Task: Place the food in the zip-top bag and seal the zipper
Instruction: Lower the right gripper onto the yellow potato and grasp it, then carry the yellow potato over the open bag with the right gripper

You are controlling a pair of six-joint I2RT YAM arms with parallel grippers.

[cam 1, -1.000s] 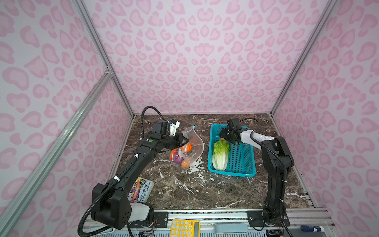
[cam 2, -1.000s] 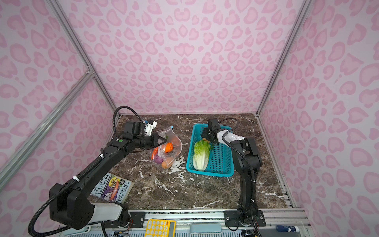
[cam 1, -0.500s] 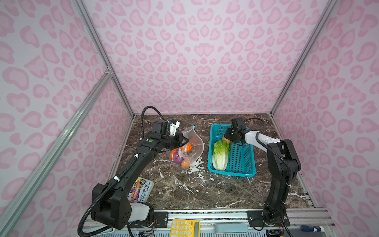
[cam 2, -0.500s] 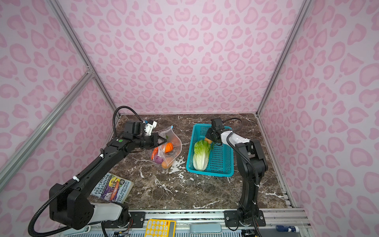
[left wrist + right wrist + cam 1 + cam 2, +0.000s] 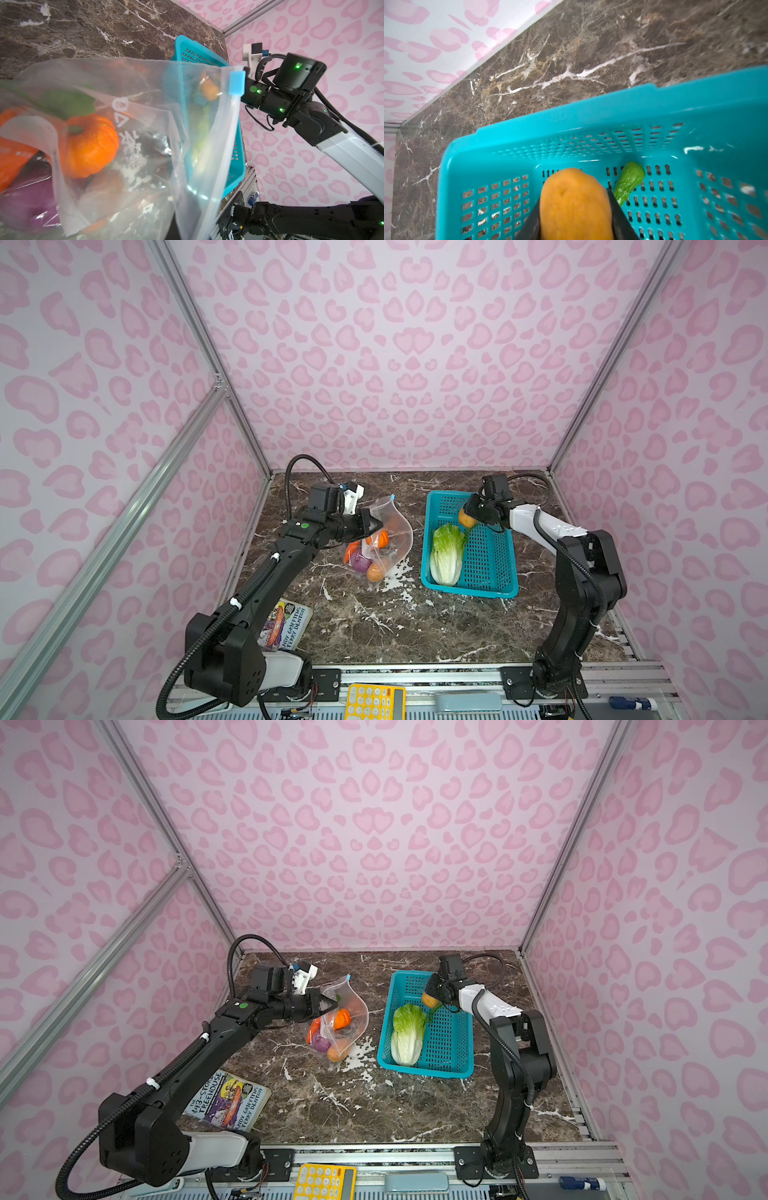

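The clear zip-top bag point(image 5: 390, 531) point(image 5: 349, 1006) point(image 5: 128, 128) stands mouth-up on the marble, holding an orange pumpkin point(image 5: 91, 145), a purple onion point(image 5: 359, 562) and other orange food. My left gripper point(image 5: 372, 524) point(image 5: 328, 1006) is shut on the bag's mouth edge. The zipper's blue slider point(image 5: 236, 83) sits at the far end of the mouth. My right gripper point(image 5: 471, 515) point(image 5: 574, 199) is shut on an orange-tan piece point(image 5: 465, 517) point(image 5: 430, 999) just above the far end of the teal basket point(image 5: 490, 591). The cabbage point(image 5: 446, 551) point(image 5: 407, 1033) lies in the basket.
A small green piece point(image 5: 629, 180) lies on the basket floor. A book point(image 5: 286, 624) point(image 5: 226, 1100) lies near the left arm's base. A yellow calculator point(image 5: 374, 701) and a blue marker point(image 5: 627, 702) sit on the front rail. Pink patterned walls enclose three sides.
My right gripper's jaws have closed onto the orange-tan piece, and the right arm's elbow has swung rightward. The left gripper and the bag have not moved.
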